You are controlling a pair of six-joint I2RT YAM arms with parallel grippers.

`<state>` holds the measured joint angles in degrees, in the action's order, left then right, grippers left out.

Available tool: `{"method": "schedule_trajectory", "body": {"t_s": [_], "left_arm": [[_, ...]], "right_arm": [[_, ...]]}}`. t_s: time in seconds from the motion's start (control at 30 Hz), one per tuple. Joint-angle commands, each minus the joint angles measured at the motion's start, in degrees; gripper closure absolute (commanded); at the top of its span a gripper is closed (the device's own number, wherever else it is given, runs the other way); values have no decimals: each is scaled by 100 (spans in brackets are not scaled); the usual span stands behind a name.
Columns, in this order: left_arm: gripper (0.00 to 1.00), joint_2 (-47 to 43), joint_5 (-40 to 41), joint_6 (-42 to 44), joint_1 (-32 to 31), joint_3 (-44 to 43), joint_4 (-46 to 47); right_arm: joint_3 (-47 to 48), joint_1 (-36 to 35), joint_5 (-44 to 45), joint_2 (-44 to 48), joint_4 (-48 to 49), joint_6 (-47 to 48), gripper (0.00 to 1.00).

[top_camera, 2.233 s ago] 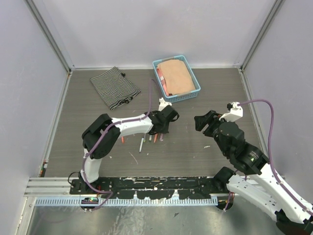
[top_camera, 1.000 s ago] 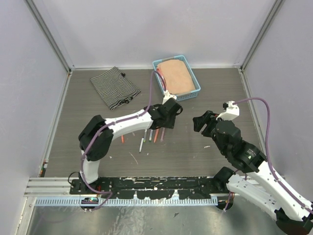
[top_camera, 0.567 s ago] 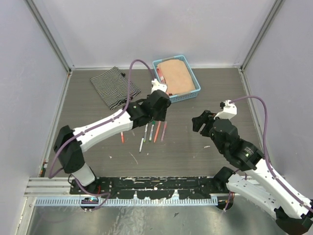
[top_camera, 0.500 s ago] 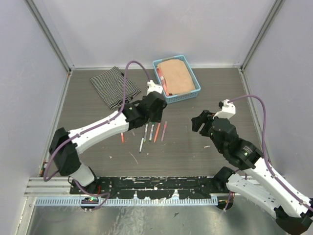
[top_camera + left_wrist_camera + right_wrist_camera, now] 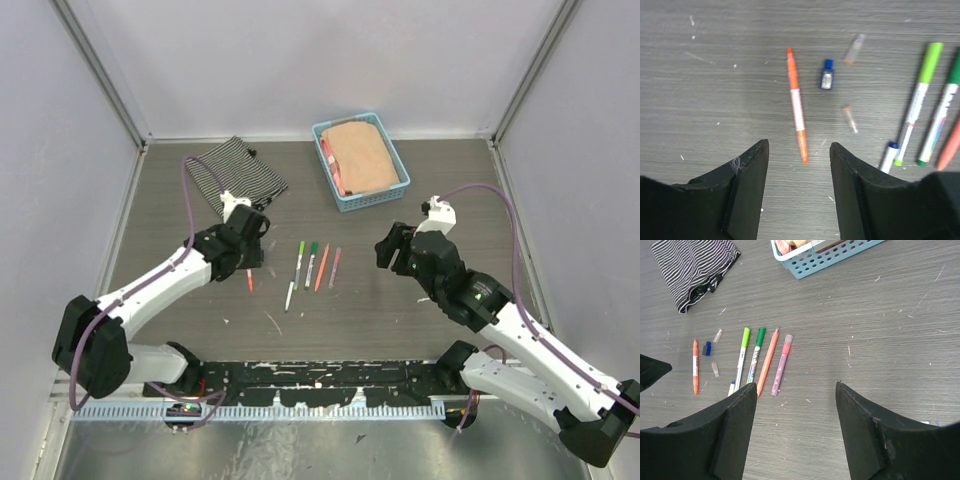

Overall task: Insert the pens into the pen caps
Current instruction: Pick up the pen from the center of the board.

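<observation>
Pale lilac walls enclose a grey wood-grain tabletop (flecked with white specks).

text: none legible | print on pens: blurred, unreadable

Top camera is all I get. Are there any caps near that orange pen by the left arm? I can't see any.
Observer: Yes. The left wrist view shows a dark blue cap just right of the orange pen, not touching it.
Operator: Only one?
Observer: No. An upper pale cap and a lower pale cap lie further right.
Operator: Is the gripper holding something?
Observer: No. The left gripper is open and empty; the pen's near tip shows between its fingers.
</observation>
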<state>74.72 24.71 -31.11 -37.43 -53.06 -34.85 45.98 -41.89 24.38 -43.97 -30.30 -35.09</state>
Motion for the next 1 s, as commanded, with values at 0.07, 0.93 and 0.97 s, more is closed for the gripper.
{"method": "schedule_trajectory", "body": {"t_s": [0.07,0.93,0.97], "left_arm": [[42,314,-761,7,696,244,344],[60,1742,-1345,-59,987,296,863],[59,1747,-1324,-75,990,302,842]], "right_arm": [[199,6,-186,-37,354,-46,31],[183,10,-185,55,166,-59,31],[180,7,-186,61,159,-59,31]]}}
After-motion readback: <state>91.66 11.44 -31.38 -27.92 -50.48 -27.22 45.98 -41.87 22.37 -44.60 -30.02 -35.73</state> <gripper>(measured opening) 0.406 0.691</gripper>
